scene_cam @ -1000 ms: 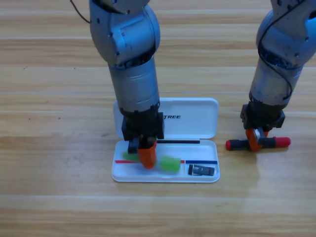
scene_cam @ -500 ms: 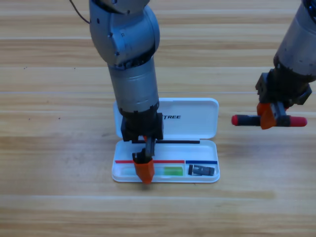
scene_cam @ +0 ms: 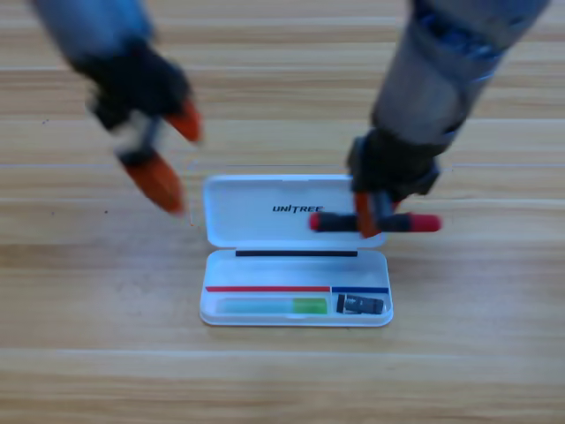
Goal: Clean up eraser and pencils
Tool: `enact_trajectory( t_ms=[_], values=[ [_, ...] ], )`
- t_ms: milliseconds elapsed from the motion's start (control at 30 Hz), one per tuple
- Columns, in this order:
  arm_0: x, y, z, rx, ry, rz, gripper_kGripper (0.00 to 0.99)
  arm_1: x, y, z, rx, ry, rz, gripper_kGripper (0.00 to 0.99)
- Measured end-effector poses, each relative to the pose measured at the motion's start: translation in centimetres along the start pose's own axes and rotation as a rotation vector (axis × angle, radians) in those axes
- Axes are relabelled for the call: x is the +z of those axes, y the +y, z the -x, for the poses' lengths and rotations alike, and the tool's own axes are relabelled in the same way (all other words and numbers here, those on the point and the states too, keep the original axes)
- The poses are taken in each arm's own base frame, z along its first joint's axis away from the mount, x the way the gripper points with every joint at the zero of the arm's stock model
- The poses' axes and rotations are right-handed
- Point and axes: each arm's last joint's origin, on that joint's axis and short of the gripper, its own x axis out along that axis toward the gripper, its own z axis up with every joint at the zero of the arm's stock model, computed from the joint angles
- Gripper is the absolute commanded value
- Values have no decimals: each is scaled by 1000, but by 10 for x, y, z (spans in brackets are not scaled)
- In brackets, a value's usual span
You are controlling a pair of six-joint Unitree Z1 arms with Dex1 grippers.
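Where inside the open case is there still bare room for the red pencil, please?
The case tray's upper strip, above the green pencil and eraser, is bare. Its lower row is crowded. The lid's left part is free; its right edge lies under the right gripper, shut on the red pencil. The left gripper, open, is above bare table left of the lid.

Surface: a wooden table (scene_cam: pixel 459 353), pale planks running left to right.
Lying on it: one white UNITREE case (scene_cam: pixel 297 247), open, near the middle.
Lid: flat on the wood, on the far side of the tray.
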Motion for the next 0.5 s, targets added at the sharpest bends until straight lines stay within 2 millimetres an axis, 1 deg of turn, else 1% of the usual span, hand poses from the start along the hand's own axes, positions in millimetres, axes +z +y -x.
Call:
enact_trajectory(
  t_ms=[67,133,167,267,400,500],
  values=[
    [-33,7,24,32,-41,38,990,12,-2,-10,6,0,6,0],
    [-64,14,36,41,-69,72,990,23,-4,-19,8,-2,1,0],
    [-80,19,39,39,-77,86,990,29,-5,-24,11,-1,1,0],
    [-121,28,37,19,-87,132,990,42,-6,-37,16,-2,11,0],
    [-154,31,34,4,-82,189,990,53,-6,-54,27,5,23,0],
    [-165,30,32,-6,-78,216,990,57,-6,-64,36,14,25,0]
  ],
)
